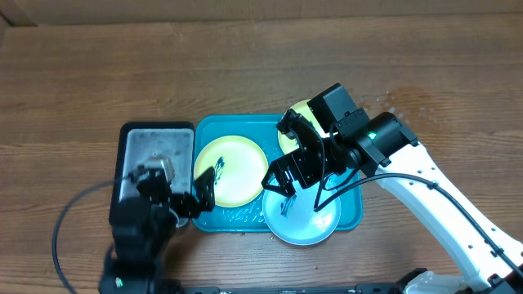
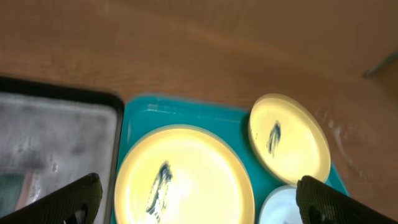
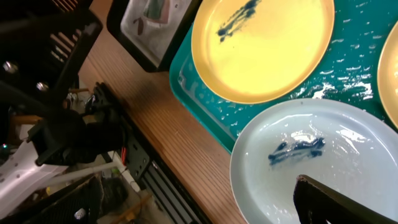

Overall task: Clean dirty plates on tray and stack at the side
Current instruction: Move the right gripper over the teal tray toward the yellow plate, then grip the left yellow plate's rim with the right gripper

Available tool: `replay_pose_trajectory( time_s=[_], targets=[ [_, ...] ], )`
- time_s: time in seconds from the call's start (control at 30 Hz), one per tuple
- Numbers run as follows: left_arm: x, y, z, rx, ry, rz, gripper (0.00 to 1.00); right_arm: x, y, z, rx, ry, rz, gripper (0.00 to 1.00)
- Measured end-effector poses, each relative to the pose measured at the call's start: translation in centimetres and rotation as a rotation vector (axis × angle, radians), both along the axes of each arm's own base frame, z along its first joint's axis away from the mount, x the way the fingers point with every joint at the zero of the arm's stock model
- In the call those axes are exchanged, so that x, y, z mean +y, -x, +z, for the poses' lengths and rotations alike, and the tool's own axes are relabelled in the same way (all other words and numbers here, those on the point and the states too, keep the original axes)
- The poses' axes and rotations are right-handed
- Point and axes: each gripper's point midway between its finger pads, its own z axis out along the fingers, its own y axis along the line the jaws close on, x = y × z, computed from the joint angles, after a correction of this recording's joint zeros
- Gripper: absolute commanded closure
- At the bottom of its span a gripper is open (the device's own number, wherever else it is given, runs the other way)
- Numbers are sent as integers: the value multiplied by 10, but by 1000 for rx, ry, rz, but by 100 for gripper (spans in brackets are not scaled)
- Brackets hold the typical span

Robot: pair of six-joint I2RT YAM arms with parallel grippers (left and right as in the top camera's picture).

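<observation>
White right arm (image 1: 441, 196) angles over the blue-white plate (image 1: 309, 230), right hand (image 1: 301, 196) spread wide; left hand (image 1: 196, 194) open.

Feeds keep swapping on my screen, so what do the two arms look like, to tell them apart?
The right arm has white links, a black wrist with a green light and a thin black cable along it. The left arm also has white links and a black wrist, with a cable loop beside it. Both have black fingers.
</observation>
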Motion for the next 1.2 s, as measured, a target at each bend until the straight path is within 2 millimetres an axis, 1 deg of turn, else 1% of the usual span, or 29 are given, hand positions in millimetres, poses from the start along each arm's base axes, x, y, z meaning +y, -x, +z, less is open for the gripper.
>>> replay_pose_trajectory(
  time_s=[0.17,0.23,0.33,0.4,0.43,0.53,0.57,0.6,0.67,0.77,0.83,0.9,0.97,1.03,1.1,1.2],
  targets=[
    [-2,-32,12,267,-26,-8,0,0,-3,0,-17,3,-4,0],
    [-2,-43,15,371,-39,-14,0,-2,-8,-1,-34,19,-18,0],
    [-3,-56,18,454,-49,-20,0,-6,-13,-5,-59,53,-38,0],
    [-5,-67,15,487,-50,-30,0,-6,-16,-6,-71,66,-51,0],
    [-5,-68,9,514,-52,-32,0,-5,-18,-7,-74,73,-60,0],
    [-4,-62,-14,610,-63,-36,0,-4,-27,-17,-70,106,-99,1],
    [-3,-61,-22,645,-68,-33,0,-1,-33,-26,-56,123,-129,0],
    [-2,-60,-25,660,-72,-28,0,1,-37,-34,-37,136,-144,0],
    [5,-56,-29,687,-85,8,0,6,-44,-51,4,156,-173,0],
    [24,-49,-33,728,-112,106,0,16,-52,-80,64,177,-187,0],
    [36,-45,-32,738,-129,166,0,26,-55,-98,97,175,-180,0],
    [47,-42,-28,731,-143,213,0,36,-55,-110,118,165,-166,0],
    [54,-40,-22,715,-153,246,0,44,-54,-116,127,152,-153,0],
    [57,-37,-18,702,-160,263,0,53,-53,-118,126,135,-142,0],
    [59,-35,-16,702,-164,273,0,58,-53,-119,122,123,-140,0],
    [60,-32,-17,713,-170,280,0,60,-56,-123,126,130,-161,0]
  ],
)
